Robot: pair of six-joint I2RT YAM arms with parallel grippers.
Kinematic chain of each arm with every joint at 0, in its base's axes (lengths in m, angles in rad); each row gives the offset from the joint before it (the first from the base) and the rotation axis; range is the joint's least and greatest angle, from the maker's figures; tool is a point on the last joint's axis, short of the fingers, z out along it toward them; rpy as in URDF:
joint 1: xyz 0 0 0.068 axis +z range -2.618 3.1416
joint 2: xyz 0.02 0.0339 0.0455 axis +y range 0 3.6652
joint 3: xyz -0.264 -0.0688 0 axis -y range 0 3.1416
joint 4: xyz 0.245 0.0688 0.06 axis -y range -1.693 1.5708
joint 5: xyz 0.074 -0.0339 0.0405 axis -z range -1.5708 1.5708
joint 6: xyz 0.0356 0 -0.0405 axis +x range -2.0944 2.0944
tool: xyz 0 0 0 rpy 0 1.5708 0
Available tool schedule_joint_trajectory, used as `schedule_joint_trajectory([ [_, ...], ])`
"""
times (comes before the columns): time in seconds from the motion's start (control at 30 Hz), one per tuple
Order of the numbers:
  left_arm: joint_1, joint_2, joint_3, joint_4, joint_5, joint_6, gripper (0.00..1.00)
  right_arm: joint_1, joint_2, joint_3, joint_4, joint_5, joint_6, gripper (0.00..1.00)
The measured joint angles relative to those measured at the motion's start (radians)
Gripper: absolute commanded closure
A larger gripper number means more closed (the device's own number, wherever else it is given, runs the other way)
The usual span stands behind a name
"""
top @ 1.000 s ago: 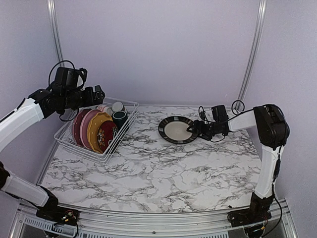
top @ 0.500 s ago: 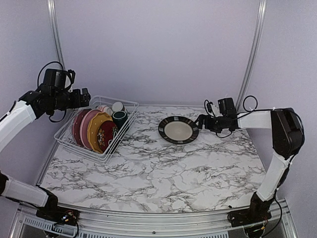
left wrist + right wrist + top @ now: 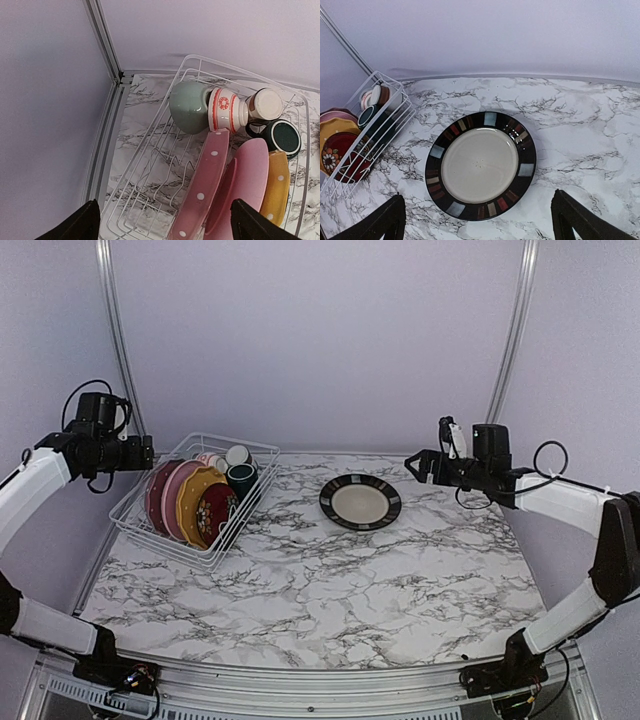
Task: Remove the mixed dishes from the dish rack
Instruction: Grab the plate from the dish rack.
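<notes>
The white wire dish rack (image 3: 160, 543) stands at the table's far left. It holds upright pink (image 3: 160, 495), orange-yellow (image 3: 193, 503) and dark red floral (image 3: 216, 512) plates, a teal mug (image 3: 241, 478) and pale cups (image 3: 237, 454). The left wrist view shows the rack (image 3: 150, 165), a pale green bowl (image 3: 189, 106), a red-patterned cup (image 3: 227, 108), the pink dotted plate (image 3: 205, 195) and the mug (image 3: 282, 138). The black-rimmed plate (image 3: 360, 501) lies flat on the table and also shows in the right wrist view (image 3: 481, 165). My left gripper (image 3: 143, 452) (image 3: 162, 230) is open above the rack's left end. My right gripper (image 3: 413, 463) (image 3: 480, 222) is open, raised above and right of the black plate.
The marble table (image 3: 320, 590) stretches in front of the rack and plate. A metal frame post (image 3: 102, 40) and the purple wall stand close behind the rack's left corner. Another post (image 3: 505, 350) rises behind my right gripper.
My right gripper has left the black plate's right rim, rising and drawing back right; the plate stays flat. My left gripper has pulled back left from over the rack.
</notes>
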Motion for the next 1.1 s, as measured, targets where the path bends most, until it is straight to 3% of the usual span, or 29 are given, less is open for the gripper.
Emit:
schedule_joint_trajectory([
  [0.57, 0.017, 0.174, -0.023, 0.065, 0.119, 0.121, 0.27, 0.000, -0.111, -0.065, 0.043, -0.089, 0.006, 0.02],
  [0.7, 0.017, 0.218, -0.023, 0.067, 0.129, 0.150, 0.39, 0.000, -0.111, -0.066, 0.050, -0.106, 0.013, 0.02],
  [1.1, 0.018, 0.254, -0.028, 0.100, 0.160, 0.232, 0.58, 0.000, -0.111, -0.071, 0.077, -0.133, 0.035, 0.01],
])
